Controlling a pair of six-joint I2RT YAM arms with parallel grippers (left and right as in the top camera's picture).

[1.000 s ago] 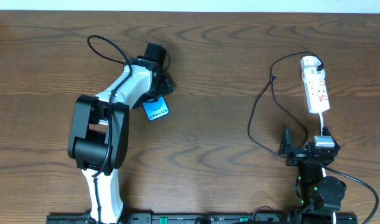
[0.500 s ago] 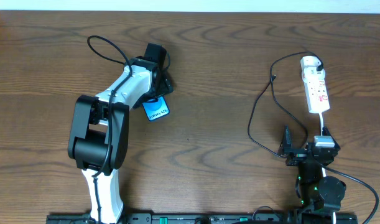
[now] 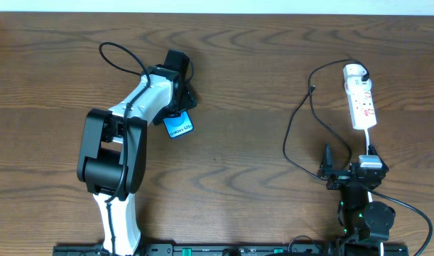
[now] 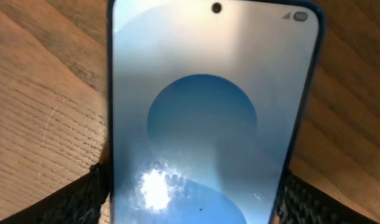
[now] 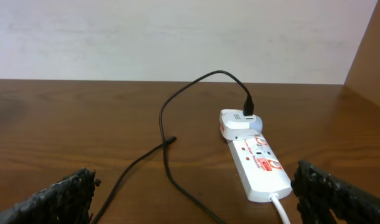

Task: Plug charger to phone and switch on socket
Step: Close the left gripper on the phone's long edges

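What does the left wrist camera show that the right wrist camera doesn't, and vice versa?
Left wrist only: the phone, screen up, filling the frame between the pads of the left tool. Right wrist only: the socket, the charger plugged in at its far end with the free tip lying on the table, and a pale wall. Both: the wood table and black pads at the bottom corners; the right tool is open and empty.

Blue phone point(image 3: 179, 129) apart from charger point(image 3: 285, 146), socket point(image 3: 361, 103)
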